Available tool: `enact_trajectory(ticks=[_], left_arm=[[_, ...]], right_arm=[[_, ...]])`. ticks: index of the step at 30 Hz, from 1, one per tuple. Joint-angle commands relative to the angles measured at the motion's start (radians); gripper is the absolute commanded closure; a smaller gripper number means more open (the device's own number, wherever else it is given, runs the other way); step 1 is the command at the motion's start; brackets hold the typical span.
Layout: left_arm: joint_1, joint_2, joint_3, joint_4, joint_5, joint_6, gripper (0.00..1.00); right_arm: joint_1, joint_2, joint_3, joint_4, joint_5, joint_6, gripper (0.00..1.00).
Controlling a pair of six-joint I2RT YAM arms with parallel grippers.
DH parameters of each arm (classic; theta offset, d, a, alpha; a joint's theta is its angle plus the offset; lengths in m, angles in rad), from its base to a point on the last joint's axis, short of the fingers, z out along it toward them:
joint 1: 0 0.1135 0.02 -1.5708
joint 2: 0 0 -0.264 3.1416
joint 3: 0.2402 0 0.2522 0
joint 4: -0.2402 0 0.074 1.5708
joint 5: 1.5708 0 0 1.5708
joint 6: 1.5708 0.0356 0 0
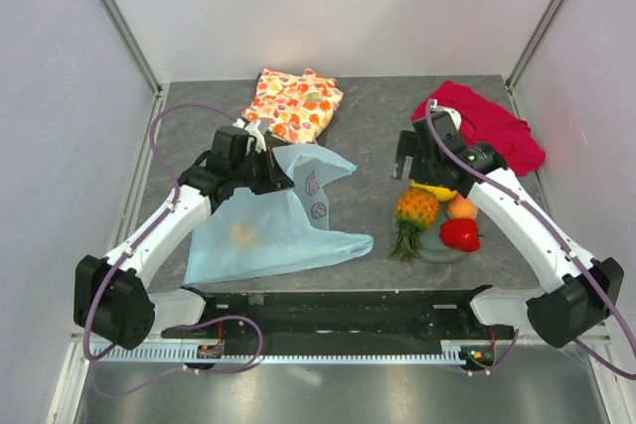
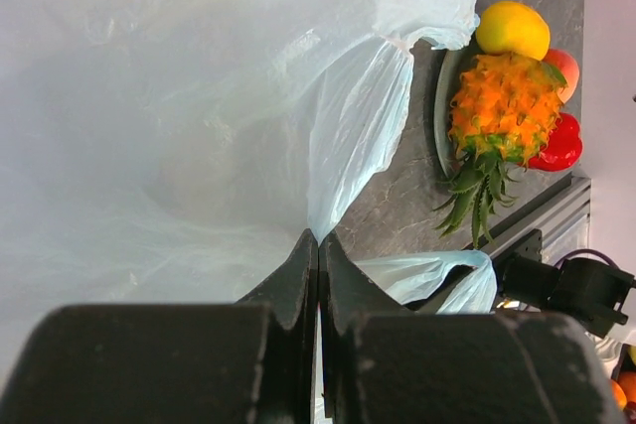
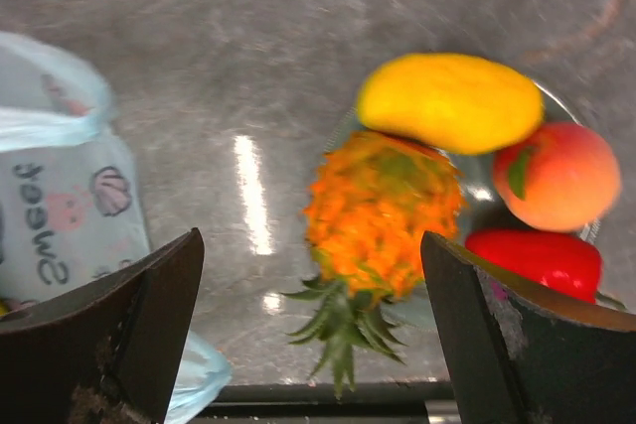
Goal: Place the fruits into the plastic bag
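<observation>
Grey stone-patterned desk (image 1: 378, 126) between pale walls (image 1: 328, 7). Four fruits crowd a grey-green plate (image 2: 440, 106) below the right tool (image 3: 308, 240), whose fingers (image 3: 139, 325) stand wide apart and hold nothing: pineapple (image 3: 383, 215) between the fingers, mango (image 3: 449, 101) beyond it, peach (image 3: 555, 176) and red pepper piece (image 3: 537, 260) close by one finger. Off to this tool's left lies the plastic bag (image 1: 268, 230), one edge pinched in the closed left tool (image 2: 318, 245); a yellowish shape (image 1: 241, 233) shows through the film. Risks: closing on the rounded pineapple, which appears to touch the mango, could knock its neighbours off the plate; a grip on the leaves (image 3: 343, 320) alone might let it drop; the thin film could slip from the left tool's pinch, collapsing the bag mouth.
</observation>
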Motion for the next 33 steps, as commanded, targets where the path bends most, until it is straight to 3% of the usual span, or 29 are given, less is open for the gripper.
enact_trajectory(ticks=[1, 8, 15, 33], left_arm=[[0.003, -0.028, -0.006, 0.032, 0.032, -0.016, 0.98], [0.003, -0.051, -0.023, 0.034, 0.032, -0.028, 0.99], [0.003, -0.076, -0.046, 0.040, 0.025, -0.040, 0.98], [0.004, -0.107, -0.069, 0.052, 0.013, -0.059, 0.98]], right_arm=[[-0.061, -0.008, -0.009, -0.095, 0.018, 0.041, 0.02], [-0.164, 0.008, -0.118, -0.086, -0.011, 0.103, 0.02], [-0.171, 0.028, -0.176, -0.020, -0.017, 0.186, 0.02], [-0.176, 0.060, -0.295, 0.146, -0.089, 0.193, 0.02]])
